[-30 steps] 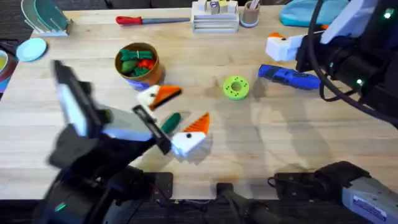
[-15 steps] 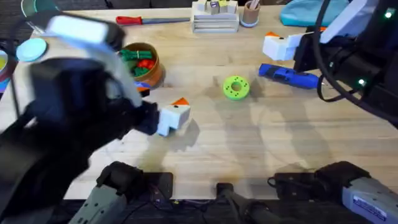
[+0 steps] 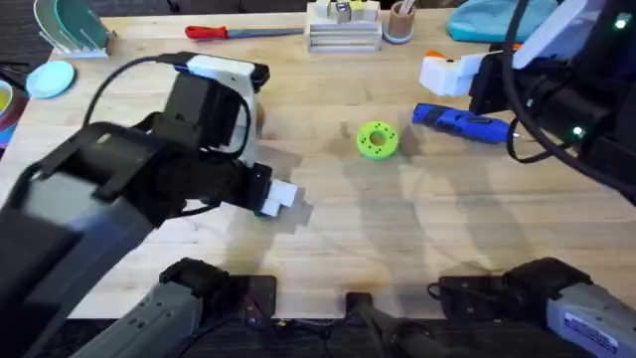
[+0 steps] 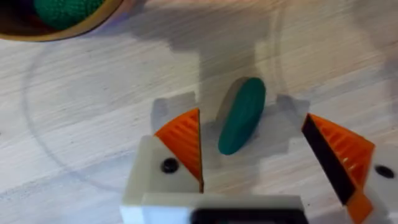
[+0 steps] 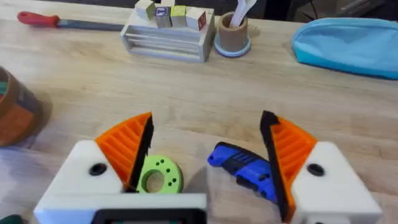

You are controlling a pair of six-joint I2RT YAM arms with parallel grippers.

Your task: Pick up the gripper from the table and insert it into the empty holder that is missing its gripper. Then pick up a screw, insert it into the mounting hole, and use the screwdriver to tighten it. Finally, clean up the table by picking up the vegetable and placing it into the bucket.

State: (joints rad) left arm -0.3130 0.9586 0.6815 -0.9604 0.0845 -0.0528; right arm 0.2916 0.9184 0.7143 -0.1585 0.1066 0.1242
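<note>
The dark green vegetable [image 4: 242, 122] lies on the table between the orange pads of my open left gripper [image 4: 252, 118], touching neither pad. From overhead, that gripper [image 3: 276, 196] is low at centre-left, and its arm hides the vegetable. The tan bucket [image 4: 68, 32] stands close beyond it with green toys inside. My right gripper [image 5: 208, 118] hangs open at the far right [image 3: 452, 72], above the blue screwdriver [image 5: 245, 168] [image 3: 462, 121]. The loose gripper, the empty holder and the screw are out of view.
A green disc with holes [image 3: 377, 140] lies mid-table. Along the far edge sit a red-handled tool [image 3: 214, 32], a wooden rack [image 3: 343, 28], a cup [image 3: 399, 22] and a blue pouch [image 3: 487, 20]. A blue lid [image 3: 50, 78] is far left.
My left arm swung up close under the camera and now covers the bucket. Its gripper has come down around the vegetable. The right arm has not moved.
</note>
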